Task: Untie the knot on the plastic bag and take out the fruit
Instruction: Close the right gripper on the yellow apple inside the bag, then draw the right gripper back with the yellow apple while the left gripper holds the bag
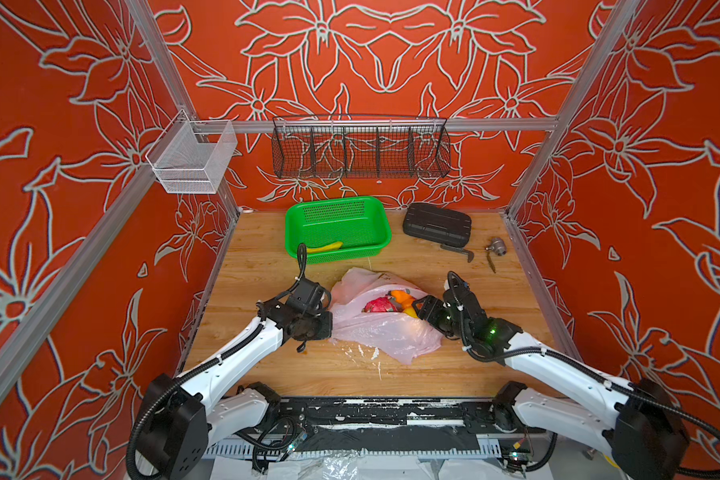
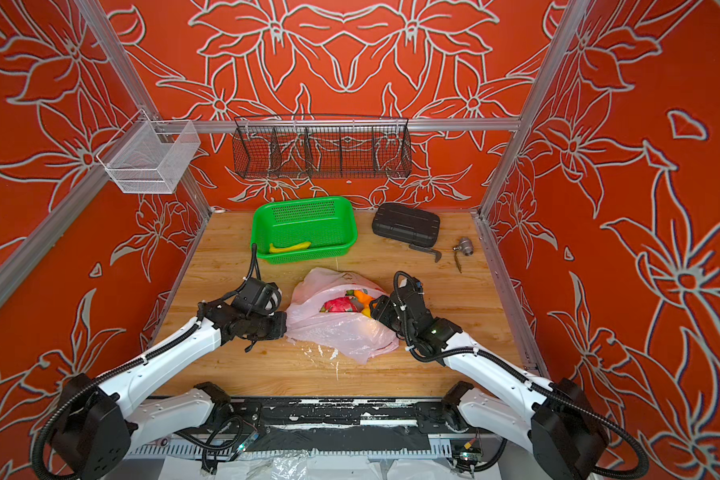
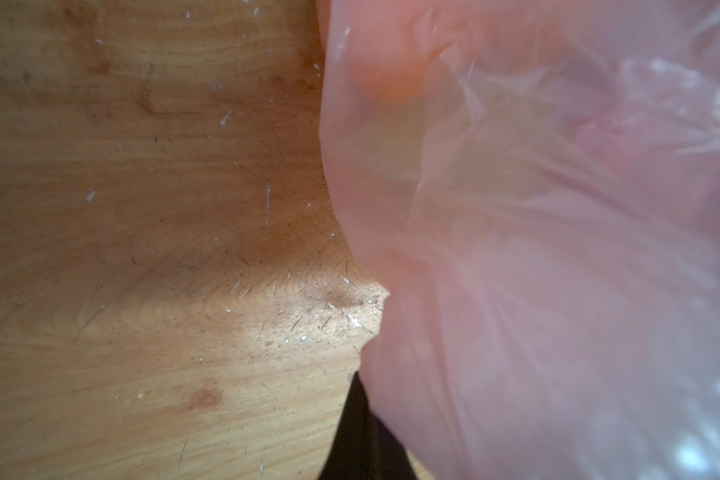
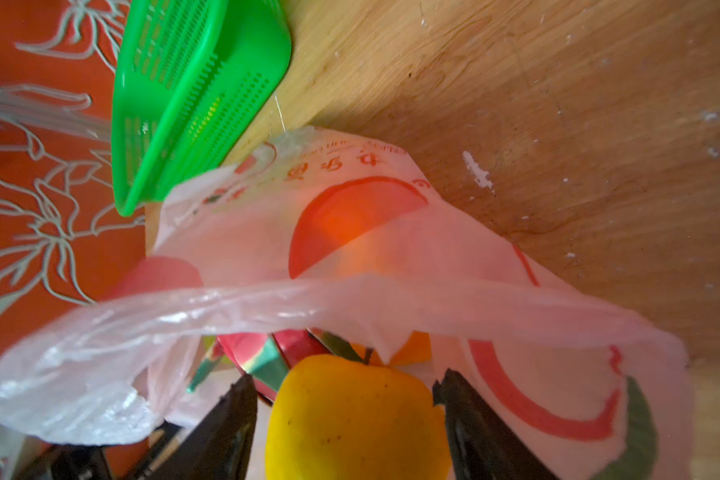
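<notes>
Right gripper (image 4: pixel 346 376) is straddling the yellow fruit (image 4: pixel 356 419) inside the plastic bag (image 1: pixel 385 332), jaws wide and not yet clamping. Left gripper (image 1: pixel 328 322) is pinching the bag's edge, fully closed, apparently anchoring the film so the mouth is gaping in front of the green basket (image 1: pixel 350 230).

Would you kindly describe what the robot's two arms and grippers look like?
Both the left arm and right arm have smooth white shells with black joint housings and black wrists. Black ribbed cable conduit runs along each. The left gripper and right gripper are black, with flat tapering fingers. A small green light glows on the right wrist.
</notes>
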